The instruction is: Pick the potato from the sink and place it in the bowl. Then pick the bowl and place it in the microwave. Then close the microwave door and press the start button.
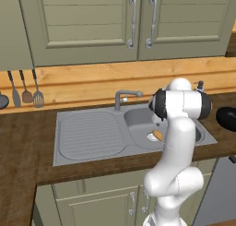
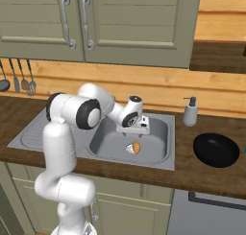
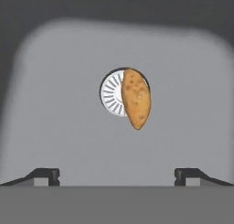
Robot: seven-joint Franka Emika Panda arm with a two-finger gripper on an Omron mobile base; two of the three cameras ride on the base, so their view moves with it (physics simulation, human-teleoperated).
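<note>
In the hand view the gripper (image 3: 117, 175) hangs released, its fingertips (image 3: 45, 175) spread wide at the bottom edge so the potato (image 3: 136, 104) can fit between them. The potato lies at about twelve o'clock from them, on the sink (image 3: 55, 104) floor, overlapping the drain ring (image 3: 111, 98)'s three o'clock side. The bowl (image 2: 216, 150) waits on the counter (image 2: 192, 174), well beyond the basin at three o'clock in the right base view, presumably set there to receive it.

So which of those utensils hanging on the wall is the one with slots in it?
The rightmost of the four, the slotted turner, nearest the sink. The spatula and the spoon beside it have solid heads.
</note>
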